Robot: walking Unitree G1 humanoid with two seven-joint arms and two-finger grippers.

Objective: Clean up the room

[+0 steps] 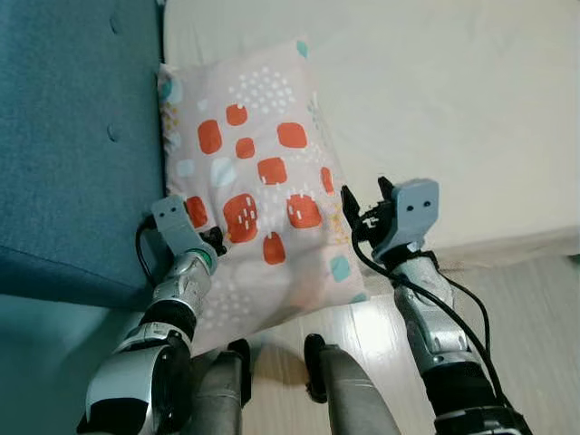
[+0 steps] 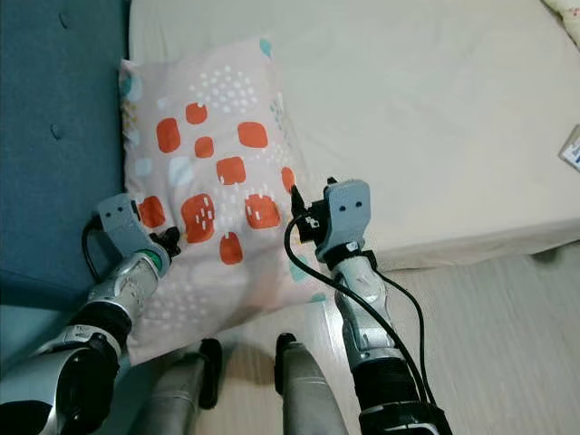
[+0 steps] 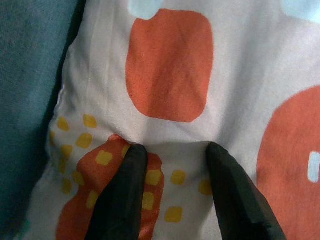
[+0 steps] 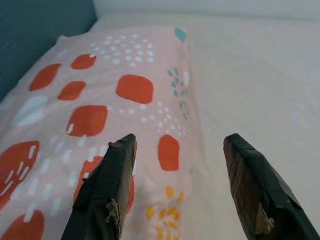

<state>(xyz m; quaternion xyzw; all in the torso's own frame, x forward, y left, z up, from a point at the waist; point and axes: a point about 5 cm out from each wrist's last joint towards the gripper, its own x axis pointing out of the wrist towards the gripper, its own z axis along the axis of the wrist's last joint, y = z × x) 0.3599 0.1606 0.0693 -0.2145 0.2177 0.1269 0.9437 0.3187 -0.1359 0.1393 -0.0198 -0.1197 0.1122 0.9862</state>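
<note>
**Desk:** Where did the pillow lie?

**Photographer:** The pillow [image 1: 258,181], pale pink with orange blotches, white dots and pale blue patches, lay at the left edge of the cream bed [image 1: 453,109]; its left side pressed against the blue upholstered panel [image 1: 72,136]; its near corner overhung the mattress edge above the pale wood floor [image 1: 535,308].

**Desk:** And the left arm?

**Photographer:** The left gripper [image 3: 172,152] was down on the pillow's near left part, close to the blue panel; its jaws stood a little apart, both black fingertips [image 3: 132,155] pushed into the fabric, with a small ridge of cloth raised between them; whether that cloth was truly pinched, I could not tell.

**Desk:** The right?

**Photographer:** The right gripper [image 4: 180,145] hung at the pillow's near right edge, where it met the bare mattress; its jaws were spread wide and held nothing; one finger [image 4: 112,175] stood over the patterned fabric, the other over the cream sheet.

**Desk:** Anything else in shot?

**Photographer:** The robot's legs [image 1: 349,390] showed at the bottom, standing on the floor by the bed; a small object [image 2: 571,149] sat at the far right edge of the mattress, too cropped to identify.
</note>
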